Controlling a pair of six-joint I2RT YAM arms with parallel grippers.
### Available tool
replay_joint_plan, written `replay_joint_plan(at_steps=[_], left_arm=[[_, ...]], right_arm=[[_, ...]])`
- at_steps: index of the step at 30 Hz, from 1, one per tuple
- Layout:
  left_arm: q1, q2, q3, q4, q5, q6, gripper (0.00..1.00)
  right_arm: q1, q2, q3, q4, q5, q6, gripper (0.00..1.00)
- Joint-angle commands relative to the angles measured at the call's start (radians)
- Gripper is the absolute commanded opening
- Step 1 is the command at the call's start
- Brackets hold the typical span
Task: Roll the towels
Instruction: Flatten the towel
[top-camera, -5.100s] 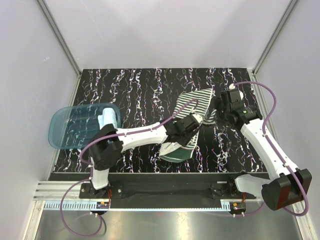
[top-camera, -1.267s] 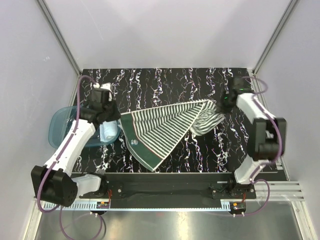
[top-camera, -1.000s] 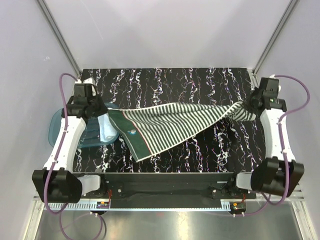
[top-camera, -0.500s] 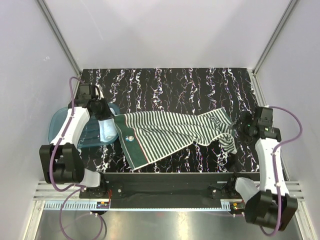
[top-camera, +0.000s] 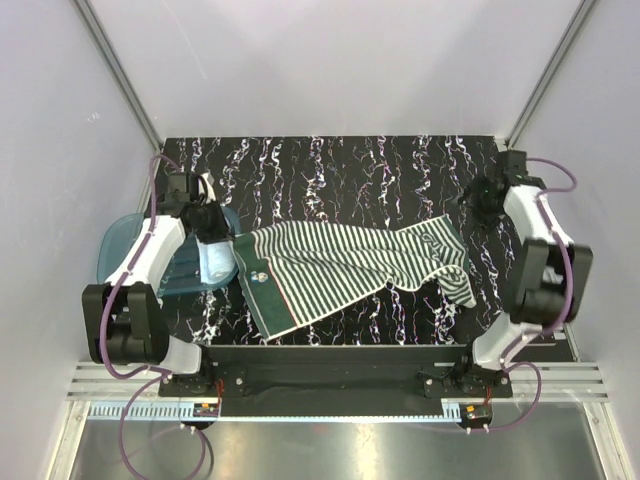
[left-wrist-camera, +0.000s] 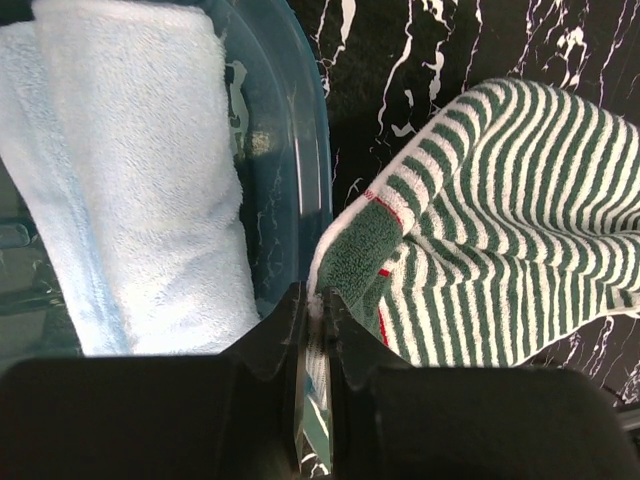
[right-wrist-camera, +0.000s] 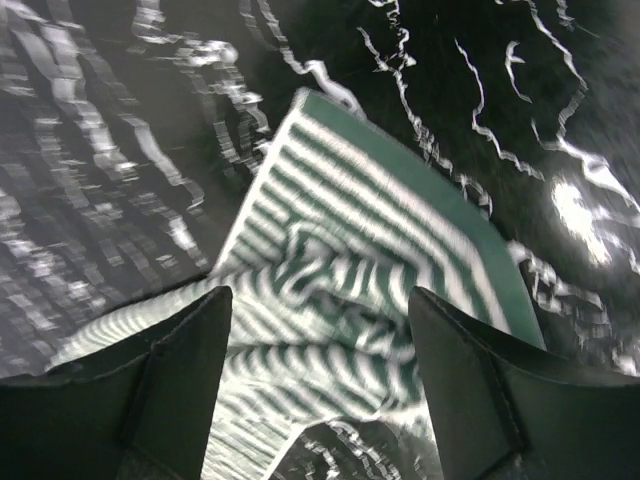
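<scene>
top and wrist views, 2 arms, 1 towel spread.

left claw (top-camera: 218, 228): clamped on the left corner of the dark-green-and-white striped terry towel (top-camera: 340, 262). in the left wrist view, fingers (left-wrist-camera: 268, 345) pinched together on the hem of that towel (left-wrist-camera: 500, 220), just beside the tub rim.

right claw (top-camera: 478, 197): jaws apart, nothing between them, above the table just beyond the towel's right end. in the right wrist view, same claw (right-wrist-camera: 318, 300) over the rumpled stripes (right-wrist-camera: 370, 250), no contact visible.

key relation: long axis of the striped towel left to right across the table. left end at the left claw. right end folded on itself, lying toward the near edge and slightly inward from the right claw. right arm the nearer one to that rumpled end. judged need: a short reach down and inward to that corner, so as to flatten it before any rolling along the long axis.

plain light blue terry towel (left-wrist-camera: 140, 170): a thick bundle inside the translucent blue plastic tub (top-camera: 125, 250), at the left edge of the table, touching neither claw.

surface: black tabletop veined in white (top-camera: 330, 170), bare beyond the far edge of the striped towel.

room: pale plain walls (top-camera: 330, 60) on 3 sides.
</scene>
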Motion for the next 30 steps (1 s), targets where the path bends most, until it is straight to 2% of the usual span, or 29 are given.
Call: replay_joint_plan(at_steps=[1,6,13,22,29,30], left_arm=[[-0.009,-0.007,-0.012,0.047,0.024,0.02,0.0],[-0.03,-0.001,-0.008,0.061,0.034,0.012,0.0],[-0.032,-0.001,-0.015,0.07,0.056,0.008,0.0],[-0.032,-0.005,-0.014,0.075,0.069,0.003,0.0],[-0.032,-0.004,-0.009,0.075,0.073,0.005,0.0],[-0.032,-0.002,-0.009,0.073,0.071,0.005,0.0]], right_arm=[[0.031,0.167,0.126,-0.074,0.027,-0.08,0.77],[0.08,0.376,0.323,-0.136,0.096,-0.117,0.75],[0.086,0.536,0.482,-0.185,0.139,-0.144,0.73],[0.101,0.633,0.541,-0.188,0.174,-0.15,0.61],[0.121,0.679,0.579,-0.196,0.19,-0.155,0.57],[0.124,0.687,0.584,-0.2,0.19,-0.156,0.53]])
